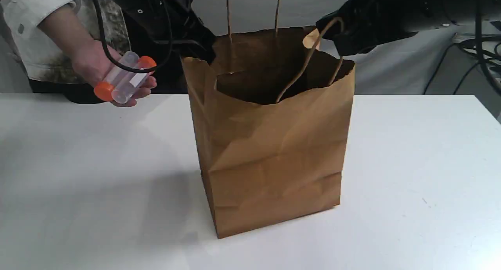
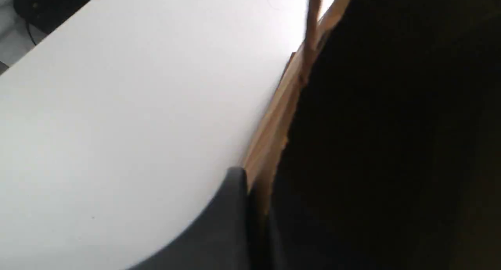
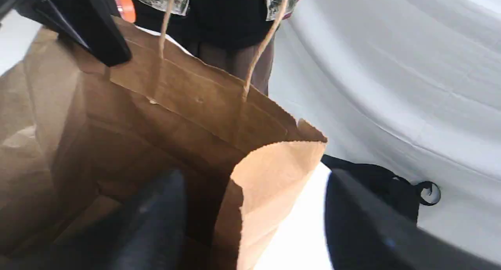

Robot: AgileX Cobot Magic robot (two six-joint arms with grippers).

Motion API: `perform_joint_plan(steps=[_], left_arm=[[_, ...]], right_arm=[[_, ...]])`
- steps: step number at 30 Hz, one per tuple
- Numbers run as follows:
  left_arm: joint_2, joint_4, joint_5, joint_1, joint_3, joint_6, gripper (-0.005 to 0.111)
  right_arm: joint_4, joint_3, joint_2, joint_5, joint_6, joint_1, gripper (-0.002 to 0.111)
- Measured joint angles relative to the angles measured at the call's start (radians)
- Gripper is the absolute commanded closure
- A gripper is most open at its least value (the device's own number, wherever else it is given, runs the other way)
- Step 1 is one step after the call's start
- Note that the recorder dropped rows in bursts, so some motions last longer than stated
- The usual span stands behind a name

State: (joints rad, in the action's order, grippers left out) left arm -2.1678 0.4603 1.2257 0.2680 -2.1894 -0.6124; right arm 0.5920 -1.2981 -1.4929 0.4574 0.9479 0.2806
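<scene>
Left end effector (image 1: 197, 51) pinches paper bag (image 1: 274, 152) rim; right end effector (image 3: 252, 184) straddles opposite corner, fingers spread.

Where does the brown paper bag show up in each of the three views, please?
Exterior view: the paper bag stands upright mid-picture on the white table.
Left wrist view: its rim runs diagonally right of centre.
Right wrist view: its open mouth fills the left half.
Shared landmark: the white table.

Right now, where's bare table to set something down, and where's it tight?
Bare white table left, right and in front of the upright brown paper bag. Tight at the bag's rim: left pincer on one side, right pincer straddling the other; a person's hand holding orange-capped clear tubes hovers back-left.
</scene>
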Motion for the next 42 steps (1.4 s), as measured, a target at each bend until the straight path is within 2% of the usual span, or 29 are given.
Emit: perform_joint_plan(steps=[3, 9, 17, 27, 29, 31, 34, 35, 36, 39, 42], left_arm=[[0.0, 0.0, 0.0, 0.0, 0.0, 0.0, 0.107], [0.0, 0.001, 0.0, 0.0, 0.0, 0.003, 0.107], [0.0, -0.072, -0.006, 0.0, 0.0, 0.195, 0.107], [0.0, -0.088, -0.006, 0.0, 0.0, 0.257, 0.107], [0.0, -0.088, -0.006, 0.0, 0.0, 0.257, 0.107], [0.0, -0.088, -0.006, 0.0, 0.0, 0.257, 0.107], [0.0, -0.088, -0.008, 0.0, 0.0, 0.257, 0.107], [0.0, -0.088, -0.008, 0.0, 0.0, 0.257, 0.107], [0.0, -0.088, -0.008, 0.0, 0.0, 0.257, 0.107], [0.0, -0.082, -0.008, 0.0, 0.0, 0.233, 0.107], [0.0, -0.051, -0.004, 0.0, 0.0, 0.171, 0.107]], right_arm=[[0.015, 0.0, -0.002, -0.004, 0.002, 0.0, 0.108], [0.027, 0.0, -0.002, -0.004, 0.004, 0.0, 0.108], [0.033, 0.0, 0.039, 0.016, 0.018, 0.0, 0.108], [0.051, 0.0, 0.085, 0.031, 0.019, 0.0, 0.108], [0.054, 0.0, 0.086, 0.035, 0.017, 0.0, 0.099], [0.054, 0.0, 0.086, 0.04, 0.001, 0.0, 0.083], [0.056, 0.0, 0.086, 0.042, -0.042, 0.0, 0.046], [0.056, 0.0, 0.086, 0.044, -0.049, -0.001, 0.038], [0.056, 0.0, 0.086, 0.045, -0.056, -0.001, 0.037], [0.026, 0.0, 0.086, 0.079, -0.039, -0.001, 0.047], [0.017, 0.0, 0.075, 0.128, 0.046, -0.001, 0.051]])
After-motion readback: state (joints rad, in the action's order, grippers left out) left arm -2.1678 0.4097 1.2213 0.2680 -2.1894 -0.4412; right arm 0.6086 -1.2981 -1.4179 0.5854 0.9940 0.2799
